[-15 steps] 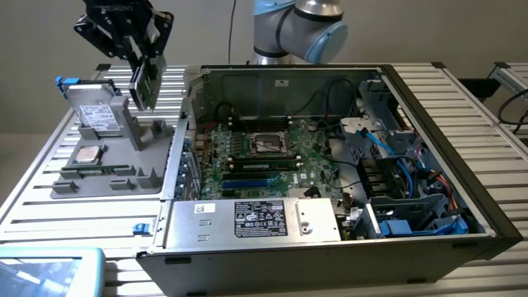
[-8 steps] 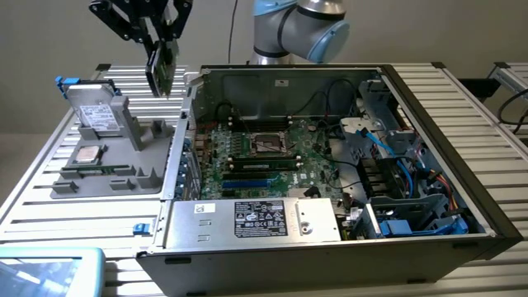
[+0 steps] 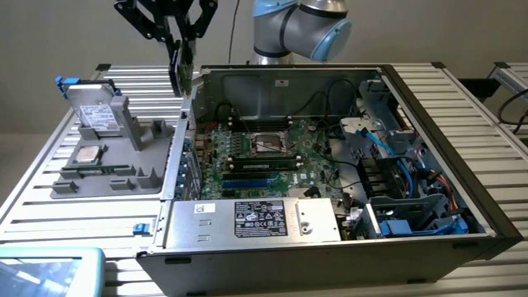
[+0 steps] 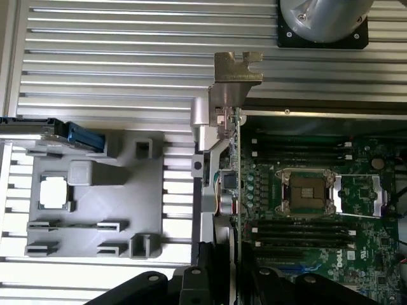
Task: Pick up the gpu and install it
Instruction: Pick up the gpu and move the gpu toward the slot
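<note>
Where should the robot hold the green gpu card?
By its top edge, coming from above, pinching the two flat faces. The gpu is thin and hangs on edge, just as the gripper holds it now, and that leaves its lower edge free.

soft, even overhead light, no hard shadows. aluminium table (image 3: 462, 111) slats run bright, near washed out in the wrist view. case (image 3: 330, 272) interior dimmer, motherboard (image 4: 305, 190) dark by comparison. gpu (image 4: 236, 79) bracket catches a pale highlight. gripper (image 3: 180, 38) a black silhouette against the pale wall.
</note>
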### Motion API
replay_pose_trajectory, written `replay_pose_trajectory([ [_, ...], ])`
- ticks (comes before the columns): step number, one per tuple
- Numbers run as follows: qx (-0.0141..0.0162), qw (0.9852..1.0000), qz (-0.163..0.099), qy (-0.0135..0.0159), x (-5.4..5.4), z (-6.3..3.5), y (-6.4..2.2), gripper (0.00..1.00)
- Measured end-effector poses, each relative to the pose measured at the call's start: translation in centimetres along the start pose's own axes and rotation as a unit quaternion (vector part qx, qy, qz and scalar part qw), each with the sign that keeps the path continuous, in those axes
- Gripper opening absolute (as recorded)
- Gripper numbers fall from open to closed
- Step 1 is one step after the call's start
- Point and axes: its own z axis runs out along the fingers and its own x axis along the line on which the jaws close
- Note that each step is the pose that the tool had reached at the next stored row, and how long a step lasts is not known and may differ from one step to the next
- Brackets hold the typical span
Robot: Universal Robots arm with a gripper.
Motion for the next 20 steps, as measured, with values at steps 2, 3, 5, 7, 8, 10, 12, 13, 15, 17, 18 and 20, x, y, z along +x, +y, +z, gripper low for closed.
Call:
replay_pose_trajectory([
  [2,0.0,1.0,0.0,0.0013,-0.9,-0.01,-0.18,0.28],
  [3,0.0,1.0,0.0,0.0019,-1.4,-0.02,-0.26,0.28],
  [5,0.0,1.0,0.0,0.0029,-2.3,-0.02,-0.37,0.28],
  [7,0.0,1.0,0.0,0.0032,-3.2,-0.01,-0.45,0.28],
  [8,0.0,1.0,0.0,0.0032,-3.6,0.0,-0.48,0.28],
  [10,0.0,1.0,0.0,0.0032,-4.5,0.04,-0.54,0.28],
  [12,0.0,1.0,0.0,0.0032,-5.5,0.07,-0.61,0.28],
  [13,0.0,1.0,0.0,0.0033,-5.9,0.11,-0.63,0.28],
  [15,0.0,1.0,0.0,0.0033,-6.8,0.31,-0.67,0.28],
  [17,0.0,1.0,0.0,0.0033,-7.6,0.66,-0.72,0.28],
  [18,0.0,1.0,0.0,0.0033,-8.0,0.84,-0.74,0.28],
  [20,0.0,1.0,0.0,0.0033,-8.9,1.2,-0.79,0.28],
])
